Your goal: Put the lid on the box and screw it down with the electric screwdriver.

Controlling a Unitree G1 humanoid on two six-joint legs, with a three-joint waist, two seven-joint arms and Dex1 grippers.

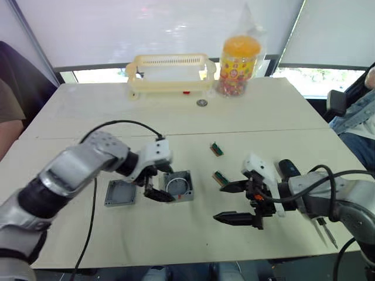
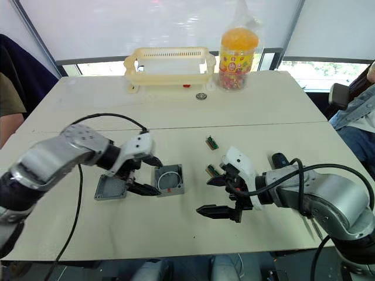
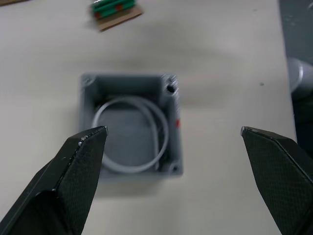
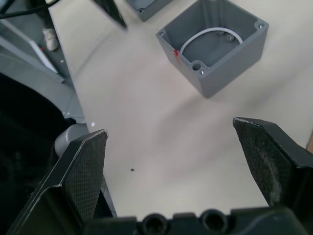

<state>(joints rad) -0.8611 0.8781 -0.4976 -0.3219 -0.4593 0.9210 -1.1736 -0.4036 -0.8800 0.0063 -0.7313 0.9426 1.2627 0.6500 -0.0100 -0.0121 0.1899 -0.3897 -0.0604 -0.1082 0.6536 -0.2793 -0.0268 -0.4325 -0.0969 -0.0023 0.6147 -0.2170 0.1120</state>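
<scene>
The box (image 1: 179, 185) sits uncovered on the table (image 1: 176, 126), the lid (image 1: 120, 193) flat just left of it — the left gripper (image 1: 153, 182) hovers between them, fingers spread; the right gripper (image 1: 237, 203) gapes empty, well right

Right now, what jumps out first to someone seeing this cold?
Two open grippers over a pale table: the left gripper hangs at the open grey box, white ring inside, with the flat lid lying just beside it on the robot's left. The right gripper hovers empty nearer the table's right side. At the far edge stand a cream basket and an orange-lidded jar.
</scene>
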